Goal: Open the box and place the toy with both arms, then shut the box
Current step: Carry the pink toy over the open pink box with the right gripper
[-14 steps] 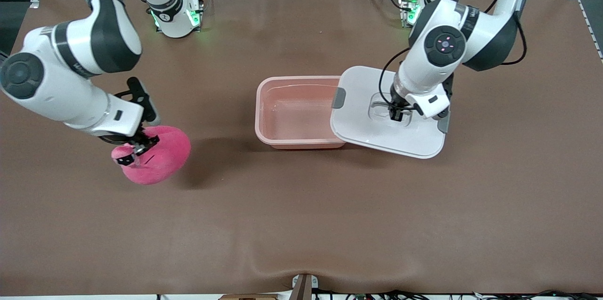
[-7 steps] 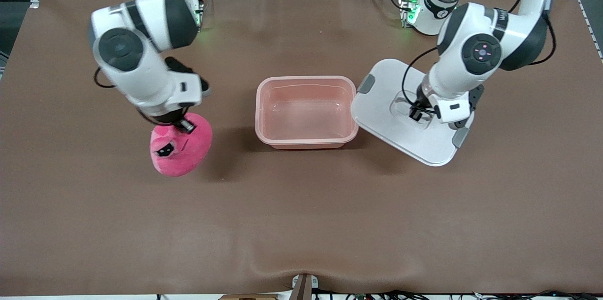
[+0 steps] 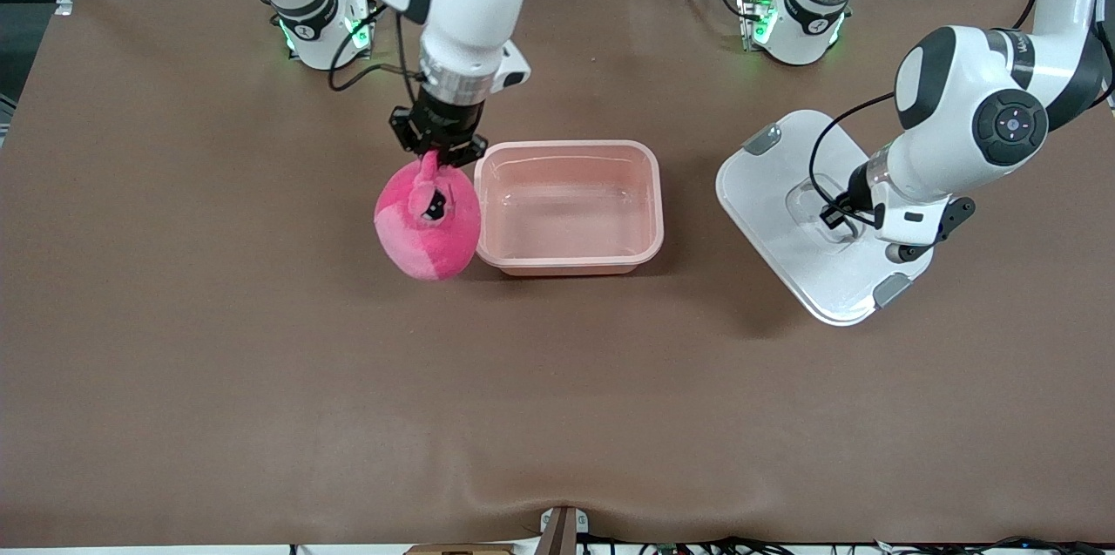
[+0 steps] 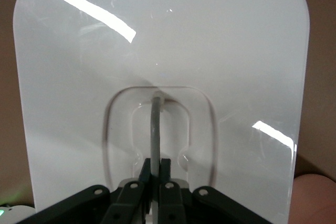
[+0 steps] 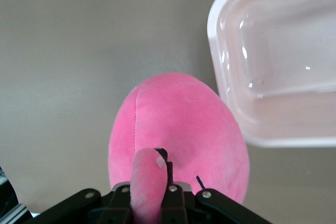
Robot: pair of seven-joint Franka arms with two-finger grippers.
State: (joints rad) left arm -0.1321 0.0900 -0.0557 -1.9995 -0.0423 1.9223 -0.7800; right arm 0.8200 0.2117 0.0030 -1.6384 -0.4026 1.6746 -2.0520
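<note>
My right gripper (image 3: 433,156) pinches the plush toy (image 3: 427,219), hanging just beside the open box base (image 3: 649,189); I should clear its rim first. My left gripper (image 3: 838,218) clamps the lid's handle (image 4: 155,124), holding the lid (image 3: 784,189) aside.

box (image 3: 568,203) open, inside bare, mouth unobstructed from above | toy (image 3: 428,219) hung from right gripper (image 3: 433,156), just beside box rim at right arm's end, that side blocked | lid (image 3: 814,215) held clear by left gripper (image 3: 834,216), well apart toward left arm's end | table (image 3: 557,416) nearer front camera unoccupied
</note>
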